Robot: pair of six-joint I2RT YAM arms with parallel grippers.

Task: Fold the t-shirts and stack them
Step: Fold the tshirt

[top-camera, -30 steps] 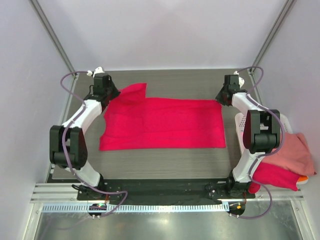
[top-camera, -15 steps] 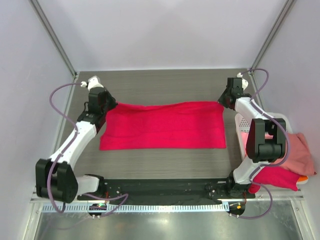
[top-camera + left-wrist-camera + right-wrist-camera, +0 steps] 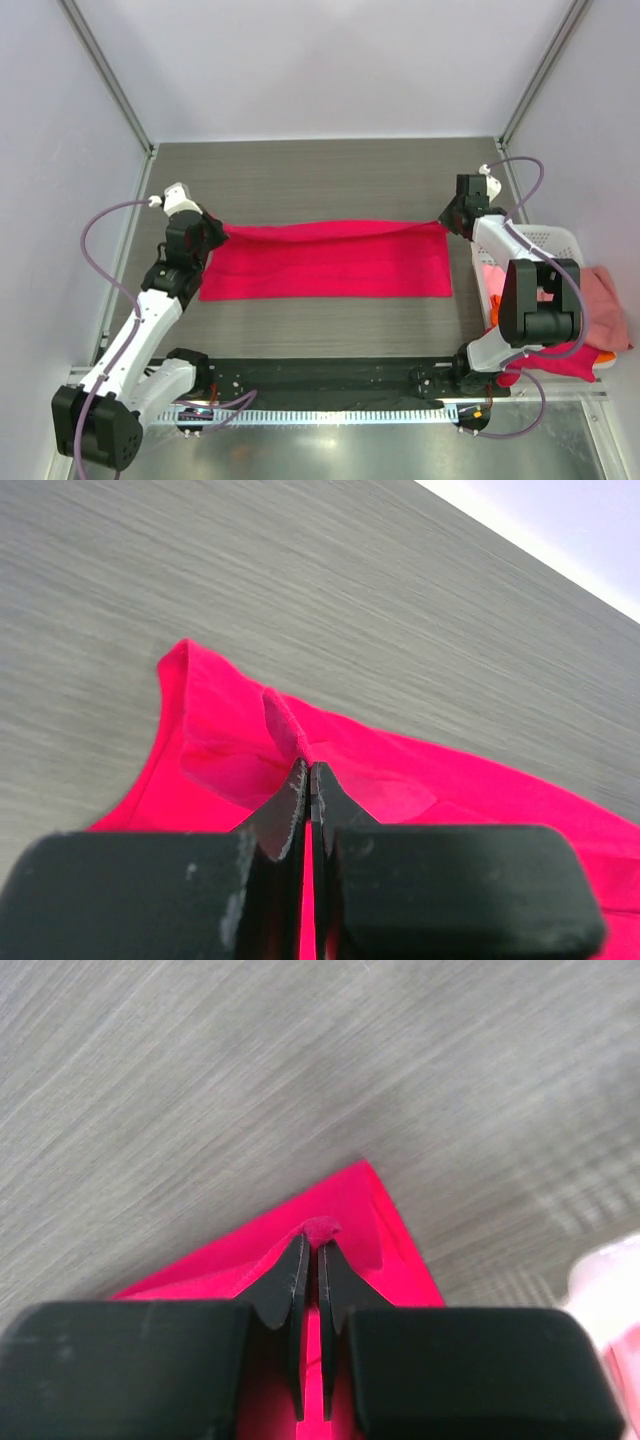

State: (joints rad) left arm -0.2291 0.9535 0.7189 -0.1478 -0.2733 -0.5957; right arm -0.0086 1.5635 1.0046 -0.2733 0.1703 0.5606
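Crimson t-shirt (image 3: 325, 262) spread out as a wide band across the middle of the grey wood-grain table (image 3: 320, 170), long side running left to right. Far edge stretched in a fairly straight line between the two grippers, near edge lying flat on the tabletop.

Left gripper (image 3: 212, 233) clamped right down on the far-left corner of that shirt. Wrist view pretty clear here: fingertips pressed together with a little ridge of red cloth pinched between them, rest of the fabric bunching and fanning out below. That corner is lifted off the table.

Right gripper (image 3: 447, 218), same deal on the far-right corner: jaws nearly together, only a sliver of gap, a small nub of red cloth caught at the tips. Corner coming to a point just past the fingers, bare table beyond.

Off to the right, white perforated basket (image 3: 548, 237) at the table's edge, just beside the right arm. More shirts heaped by it: a salmon-pink one (image 3: 606, 305) draped at its near-right side, a red one (image 3: 556, 362) underneath, a scrap of orange (image 3: 606, 356) peeking out between.
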